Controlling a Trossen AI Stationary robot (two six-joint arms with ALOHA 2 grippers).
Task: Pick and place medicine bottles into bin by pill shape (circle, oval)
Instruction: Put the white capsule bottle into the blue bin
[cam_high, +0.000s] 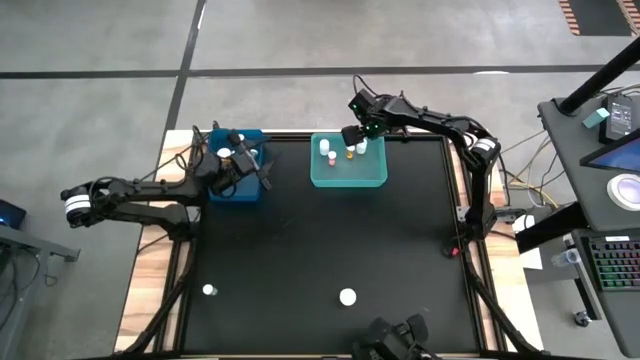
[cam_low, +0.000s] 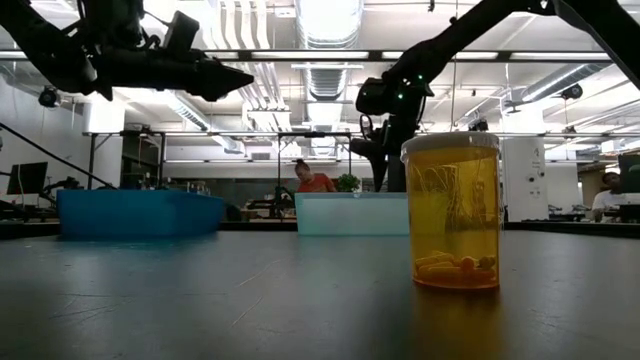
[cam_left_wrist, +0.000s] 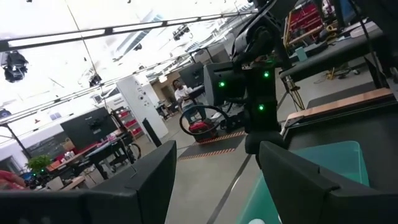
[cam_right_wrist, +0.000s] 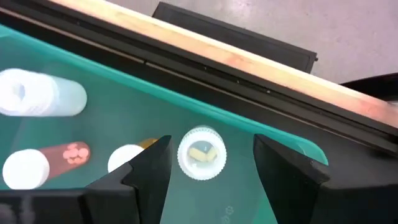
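Right pincer (cam_high: 362, 128) hangs over the far right corner of the teal translucent plastic bin (cam_high: 348, 178), fingers wide, holding nothing. Right wrist view: a clear bottle with a white ribbed cap (cam_right_wrist: 202, 153) stands upright on the bin floor directly below, framed between the 2 fingers. So its long axis is vertical and it looks already placed, likely just let go.

Left pincer (cam_high: 246, 160) sits over the blue plastic bin (cam_high: 236, 190), fingers wide and empty; the left wrist view looks out at the room and the other arm, not down.

Still loose on the black surface (cam_high: 300, 250), near edge: a small white-capped bottle (cam_high: 208, 290) on the left side and a larger white-capped bottle (cam_high: 347, 296) nearer the middle. The low view shows an amber-orange bottle with a white cap (cam_low: 451, 212) upright, pills at the bottom. My read: left arm is nearer the left bottle, the middle one is a closer call. Both are well away from either pincer.

4 bottles visible in the teal bin, all standing upright. No readable labels or brands anywhere
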